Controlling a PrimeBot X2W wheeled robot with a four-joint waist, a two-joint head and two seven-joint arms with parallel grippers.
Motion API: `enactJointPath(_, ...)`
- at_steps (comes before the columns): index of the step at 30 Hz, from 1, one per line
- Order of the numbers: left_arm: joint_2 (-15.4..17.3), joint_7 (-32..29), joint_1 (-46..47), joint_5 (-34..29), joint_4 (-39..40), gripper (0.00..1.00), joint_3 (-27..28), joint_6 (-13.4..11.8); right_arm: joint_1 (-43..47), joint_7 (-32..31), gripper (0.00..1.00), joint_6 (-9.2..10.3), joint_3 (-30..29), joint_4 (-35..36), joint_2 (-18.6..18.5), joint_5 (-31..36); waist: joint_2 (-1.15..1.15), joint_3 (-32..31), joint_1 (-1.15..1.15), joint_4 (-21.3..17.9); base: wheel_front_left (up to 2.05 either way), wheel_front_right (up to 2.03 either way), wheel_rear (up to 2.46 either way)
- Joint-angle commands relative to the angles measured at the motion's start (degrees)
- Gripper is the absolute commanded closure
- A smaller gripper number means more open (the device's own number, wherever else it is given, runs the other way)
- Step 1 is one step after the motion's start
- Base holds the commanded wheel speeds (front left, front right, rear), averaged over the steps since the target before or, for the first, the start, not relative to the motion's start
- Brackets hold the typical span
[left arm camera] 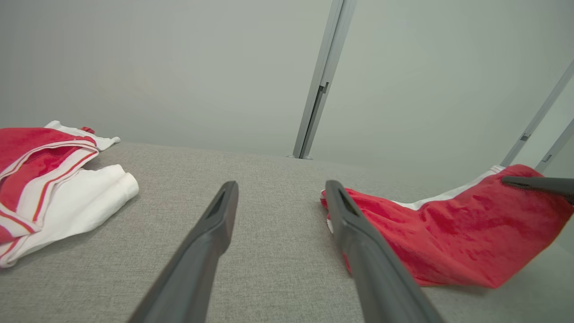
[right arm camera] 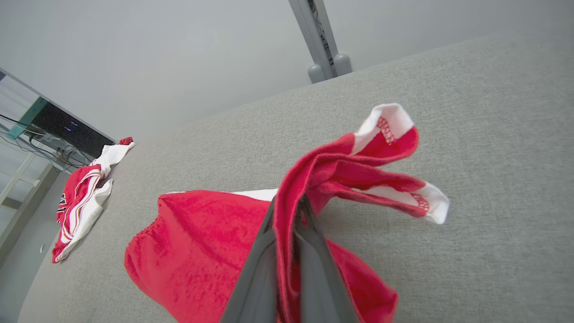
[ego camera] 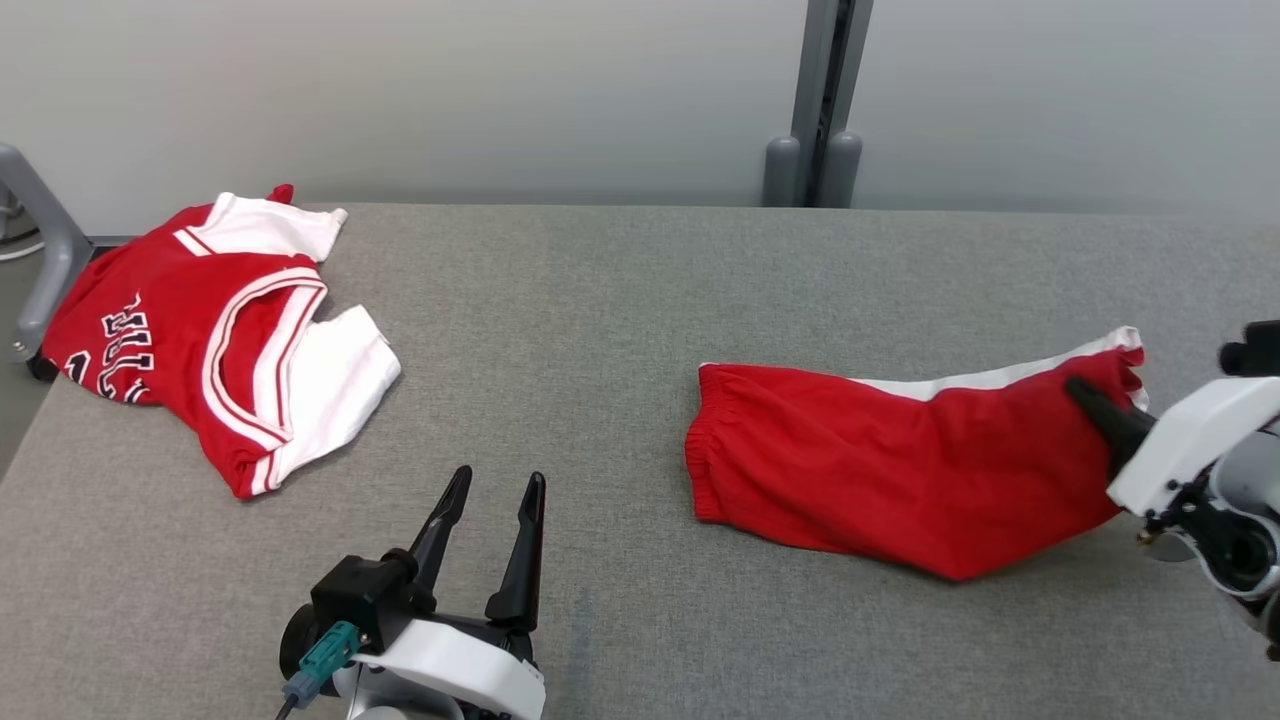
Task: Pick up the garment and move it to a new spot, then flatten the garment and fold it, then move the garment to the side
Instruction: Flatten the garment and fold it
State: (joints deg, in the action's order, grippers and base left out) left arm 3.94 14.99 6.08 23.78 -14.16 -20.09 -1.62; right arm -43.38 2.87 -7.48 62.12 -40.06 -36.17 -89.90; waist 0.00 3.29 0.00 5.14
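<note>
My right pincer (ego camera: pixel 1080 392) is clamped on the leg end of the red shorts (ego camera: pixel 880 480), holding that end raised off the grey table (ego camera: pixel 600 320) at 3 o'clock. The waistband rests on the cloth toward 9. My left pincer (ego camera: pixel 497 485) stands apart at 7 o'clock. 1 red jersey (ego camera: pixel 200 330) lies at 10 o'clock.

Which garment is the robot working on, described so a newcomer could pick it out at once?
On the wide grey fabric-topped table, look to the robot's right half. There lie plain red cloth shorts with an elastic waistband and a white side stripe, one end pinched in the shut right claw. Unlike the red-and-white lettered jersey at the far left, they carry no lettering.
</note>
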Motion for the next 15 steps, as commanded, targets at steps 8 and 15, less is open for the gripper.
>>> enactJointPath(8, -0.5, 0.3, -0.8, 0.3, -1.0, 0.00, 0.7, 0.7, -3.1, -1.3, 1.00, -0.03, 2.4, 1.3, 4.7, 2.7, 0.00, -1.0, 0.00, 1.7, 0.00, 0.00, 0.00)
enactJointPath(15, -0.8, 0.3, 0.4, 0.8, -2.0, 0.00, 0.0, 1.4, -5.5, -4.5, 1.00, -0.03, 3.8, -3.8, 10.8, 2.1, 0.00, 0.0, 0.00, 4.1, 0.00, 0.00, 0.00)
